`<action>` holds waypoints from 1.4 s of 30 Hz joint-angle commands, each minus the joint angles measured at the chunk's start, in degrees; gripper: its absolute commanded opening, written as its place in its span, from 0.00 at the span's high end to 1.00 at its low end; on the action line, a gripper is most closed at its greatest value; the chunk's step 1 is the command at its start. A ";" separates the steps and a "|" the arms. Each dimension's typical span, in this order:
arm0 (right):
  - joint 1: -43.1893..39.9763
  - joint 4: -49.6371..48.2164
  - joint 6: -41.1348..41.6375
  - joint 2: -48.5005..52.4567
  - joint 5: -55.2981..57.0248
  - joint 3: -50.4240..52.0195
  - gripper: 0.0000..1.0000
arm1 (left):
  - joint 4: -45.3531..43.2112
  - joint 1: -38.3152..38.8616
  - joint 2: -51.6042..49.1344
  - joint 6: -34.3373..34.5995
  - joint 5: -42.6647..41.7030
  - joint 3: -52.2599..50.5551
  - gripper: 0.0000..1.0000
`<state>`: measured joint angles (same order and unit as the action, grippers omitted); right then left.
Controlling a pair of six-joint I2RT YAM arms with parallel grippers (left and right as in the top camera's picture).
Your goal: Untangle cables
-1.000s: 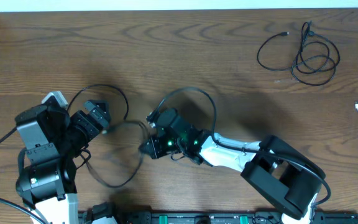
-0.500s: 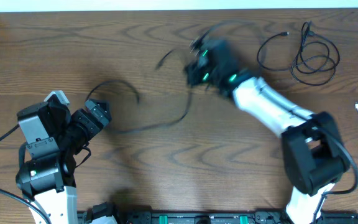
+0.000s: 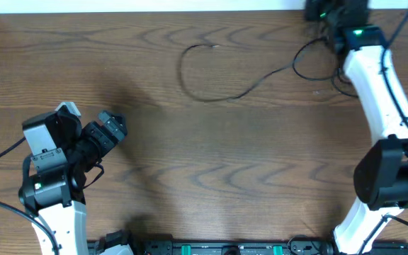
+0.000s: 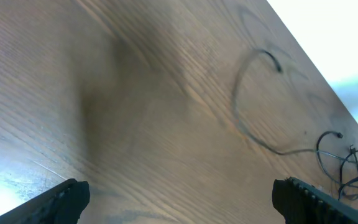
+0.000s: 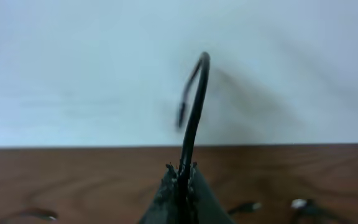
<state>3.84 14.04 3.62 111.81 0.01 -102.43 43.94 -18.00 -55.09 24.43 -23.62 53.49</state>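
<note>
Near left, the left claw stands wide open over bare table, gripping nothing. Well beyond it, toward the far side, a thin black cable lies in a loose open curl and trails right to the far right corner. There the right claw is clamped tight on it, and a short end stands up out of the jaws. Just beside that arm lies a separate bundle of black cables, partly hidden from overhead. The cord looks light, limp and slick, so it would likely drag and whip rather than lift cleanly. A pinch near a plug end, or on a free run clear of crossings, seems the safest hold.
</note>
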 commanded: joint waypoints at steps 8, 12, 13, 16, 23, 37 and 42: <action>1.60 -0.20 -12.92 1.05 -13.79 -1.99 0.99 | 0.17 -0.31 -2.60 0.26 0.35 1.20 0.02; 4.74 -0.44 -19.74 5.73 -13.70 -1.99 0.99 | 0.20 -0.31 -3.43 0.26 0.35 1.20 0.02; 5.51 -0.70 -21.27 7.08 -13.70 -1.99 0.99 | 0.17 -0.31 -3.67 0.26 0.33 1.20 0.02; 7.91 -4.04 -24.48 11.96 -13.75 -1.99 0.99 | 0.20 -0.31 -4.28 0.26 0.35 1.20 0.02; 13.18 -8.46 -28.30 17.18 -14.14 -1.97 0.99 | -0.68 -0.31 -4.39 0.26 0.33 1.20 0.02; 16.11 -5.27 -32.44 15.10 -13.68 -1.99 0.62 | -0.70 -0.31 -4.39 0.26 0.33 1.20 0.02; 15.87 -1.62 -32.44 10.67 -13.66 -1.99 0.37 | -0.70 -0.31 -4.39 0.26 0.33 1.20 0.02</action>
<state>19.99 11.97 -28.36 128.11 -13.37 -103.77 43.13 -18.00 -59.37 24.43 -23.62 53.49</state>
